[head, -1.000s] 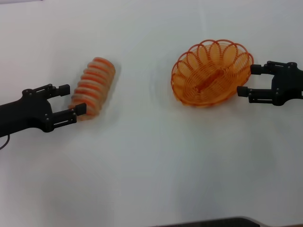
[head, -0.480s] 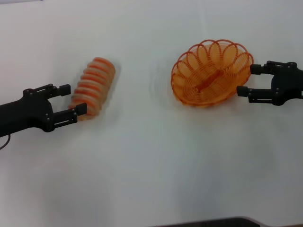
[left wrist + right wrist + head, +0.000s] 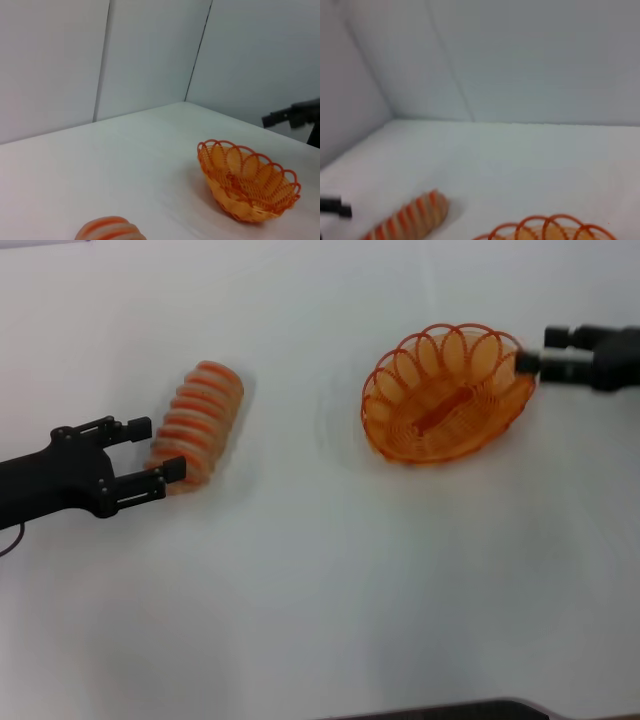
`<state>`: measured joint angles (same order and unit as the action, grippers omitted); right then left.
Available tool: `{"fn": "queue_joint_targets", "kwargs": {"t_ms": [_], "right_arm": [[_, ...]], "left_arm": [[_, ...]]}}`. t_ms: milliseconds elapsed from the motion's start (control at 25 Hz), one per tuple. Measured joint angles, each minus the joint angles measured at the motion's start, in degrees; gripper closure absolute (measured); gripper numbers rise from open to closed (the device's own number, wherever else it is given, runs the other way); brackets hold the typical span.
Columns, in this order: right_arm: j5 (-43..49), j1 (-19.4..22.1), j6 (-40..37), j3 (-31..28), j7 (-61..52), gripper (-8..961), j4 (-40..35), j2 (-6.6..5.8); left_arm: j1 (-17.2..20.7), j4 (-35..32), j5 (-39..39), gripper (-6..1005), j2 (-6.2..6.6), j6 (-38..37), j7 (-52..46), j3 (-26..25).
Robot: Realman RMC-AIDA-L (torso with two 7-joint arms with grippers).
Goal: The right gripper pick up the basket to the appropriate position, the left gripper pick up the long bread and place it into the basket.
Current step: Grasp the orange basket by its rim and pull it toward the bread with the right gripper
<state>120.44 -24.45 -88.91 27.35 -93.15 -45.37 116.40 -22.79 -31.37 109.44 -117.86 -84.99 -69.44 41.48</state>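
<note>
2 grippers: left gripper (image 3: 152, 452) spread at long bread's near end; right gripper (image 3: 531, 358), state unclear, clear of basket (image 3: 445, 393).

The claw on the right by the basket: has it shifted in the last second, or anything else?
The right gripper has moved farther from the robot, from beside the basket's right side up to its far right rim. The basket, the long bread and the open left gripper at the bread's near end stayed put.
</note>
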Motion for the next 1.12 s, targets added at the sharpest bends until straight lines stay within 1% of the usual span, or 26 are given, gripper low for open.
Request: {"fn": "queue_joint_targets", "kwargs": {"t_ms": [80, 200, 320, 440, 600, 760, 880, 960, 1120], "right_arm": [[0.0, -1.3, -0.1, -0.4, -6.3, 120, 0.0, -0.97], [1.0, -3.0, -0.1, -0.6, -17.2, 120, -1.2, -2.03], [3.0, -4.4, 0.5, -0.6, -25.6, 120, -3.2, -2.71], [6.4, -6.5, 1.5, -0.6, -33.0, 121, -3.6, -3.55], [11.6, -9.1, 3.1, -0.6, -40.2, 121, -3.6, -4.19], [18.2, -12.2, 4.3, -0.3, -44.4, 120, -3.8, -4.35], [22.3, -14.2, 6.1, 0.3, -45.2, 119, -3.8, -4.1], [24.0, -15.2, 7.2, 1.7, -44.9, 121, -3.8, -3.82], [26.8, -16.9, 9.2, 7.0, -44.9, 126, -3.3, -3.17]], "left_arm": [[-0.1, 0.0, 0.0, 250, 0.02, 0.0, 0.0, -0.1], [-0.2, 0.0, -0.1, 250, 0.05, -0.1, -0.1, -0.2], [-0.2, 0.0, -0.1, 250, 0.08, -0.5, -0.2, -0.8], [-0.2, 0.0, -0.1, 250, 0.09, -0.5, -0.4, -0.8], [-0.2, -0.3, -0.1, 250, 0.19, -0.6, -0.7, -0.8], [-0.2, -1.5, -0.1, 250, 0.05, -0.7, -0.7, -0.8], [-0.2, -2.0, -0.1, 249, -0.03, -0.7, -0.7, -0.7], [-0.3, -2.3, -0.1, 249, -0.04, -0.8, -0.7, -0.6], [-0.3, -2.9, 0.0, 249, -0.12, -1.0, -0.8, -0.6]]}}
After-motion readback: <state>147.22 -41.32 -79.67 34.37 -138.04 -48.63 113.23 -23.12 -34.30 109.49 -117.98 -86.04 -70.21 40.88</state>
